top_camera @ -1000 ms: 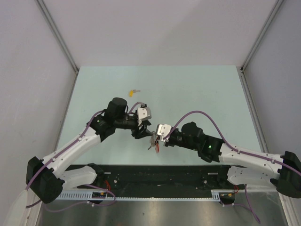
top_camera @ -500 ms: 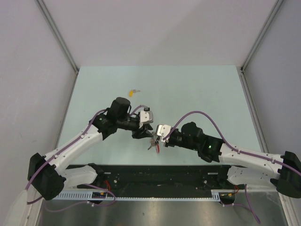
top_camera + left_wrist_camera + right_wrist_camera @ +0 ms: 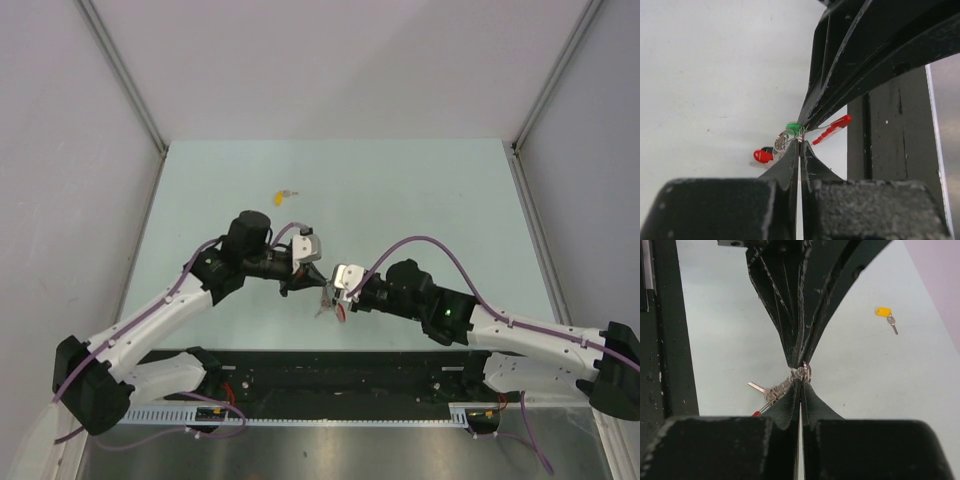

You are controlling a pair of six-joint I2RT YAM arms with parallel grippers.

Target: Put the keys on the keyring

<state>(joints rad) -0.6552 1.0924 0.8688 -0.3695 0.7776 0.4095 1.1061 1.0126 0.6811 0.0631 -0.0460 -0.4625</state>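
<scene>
Both grippers meet tip to tip above the table in the top view. My left gripper (image 3: 316,281) is shut, its tips pinching the small metal ring of the keyring (image 3: 782,140). The green key (image 3: 794,128) sits right at those tips, with a red tag (image 3: 762,156) to the left and the red band (image 3: 833,129) to the right. My right gripper (image 3: 801,381) is shut on the same ring (image 3: 803,372) from the opposite side; chain and a silver key blade (image 3: 758,386) hang to its left. The yellow key (image 3: 282,196) lies alone on the table, also seen as the yellow key (image 3: 884,312).
The pale green table (image 3: 420,190) is walled by grey panels on three sides. A black rail (image 3: 340,375) with the arm bases runs along the near edge. The two arms' purple cables arch over the table's near half.
My left gripper has shut, its fingers closing onto the keyring's ring beside the right gripper's tips. The right arm has held still with its grip unchanged.
</scene>
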